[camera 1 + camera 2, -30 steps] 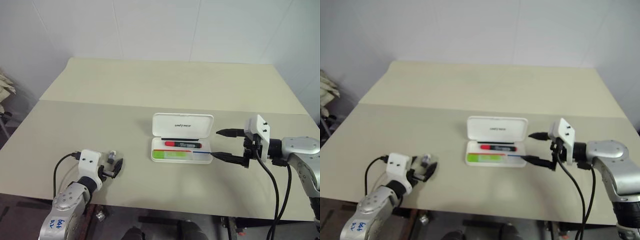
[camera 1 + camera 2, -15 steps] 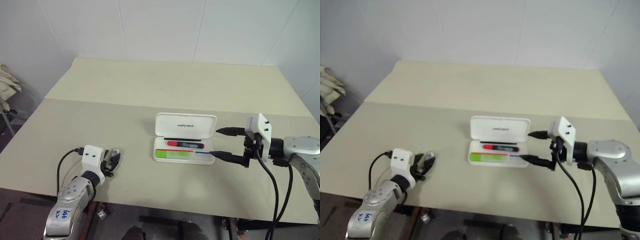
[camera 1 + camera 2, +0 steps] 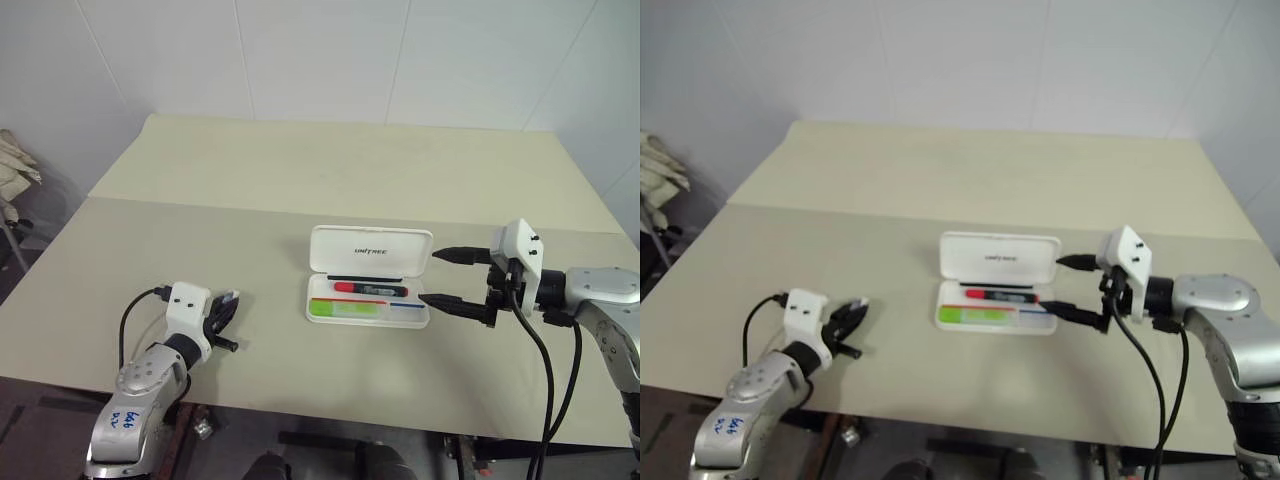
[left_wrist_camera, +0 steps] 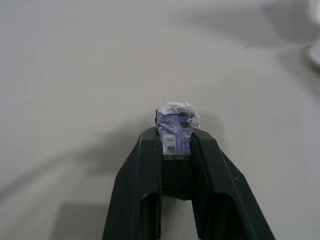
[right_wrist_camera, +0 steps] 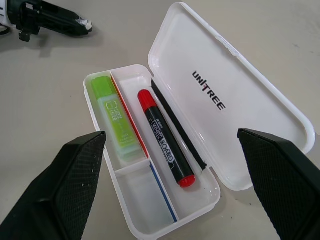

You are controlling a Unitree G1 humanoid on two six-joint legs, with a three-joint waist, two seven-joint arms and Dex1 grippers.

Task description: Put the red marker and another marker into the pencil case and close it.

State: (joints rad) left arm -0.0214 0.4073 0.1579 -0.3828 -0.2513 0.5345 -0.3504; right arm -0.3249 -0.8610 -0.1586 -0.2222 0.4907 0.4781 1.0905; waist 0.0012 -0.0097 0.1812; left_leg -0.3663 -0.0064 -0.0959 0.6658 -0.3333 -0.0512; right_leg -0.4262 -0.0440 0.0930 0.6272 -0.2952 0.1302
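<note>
Case: your pencil case (image 5: pixel 200 115) lies open on the table (image 3: pixel 300 180), lid back.
Markers: the red marker (image 5: pixel 165 137) and the green marker (image 5: pixel 115 117) both lie inside, in separate compartments.
Left gripper (image 4: pixel 175 145): you have it clamped on a small purple-and-white wrapped object (image 4: pixel 174 125), well left of the case.
Right gripper (image 3: pixel 448 277): fingers wide apart, empty, just right of the case.

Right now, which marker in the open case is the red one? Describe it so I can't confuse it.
Find the open white pencil case in the middle of the table, lid tipped back. In its tray, the red marker lies in the long compartment next to the lid. It is slim and black-barrelled with red ends, unlike the chunky lime-green marker in the neighbouring compartment.
</note>
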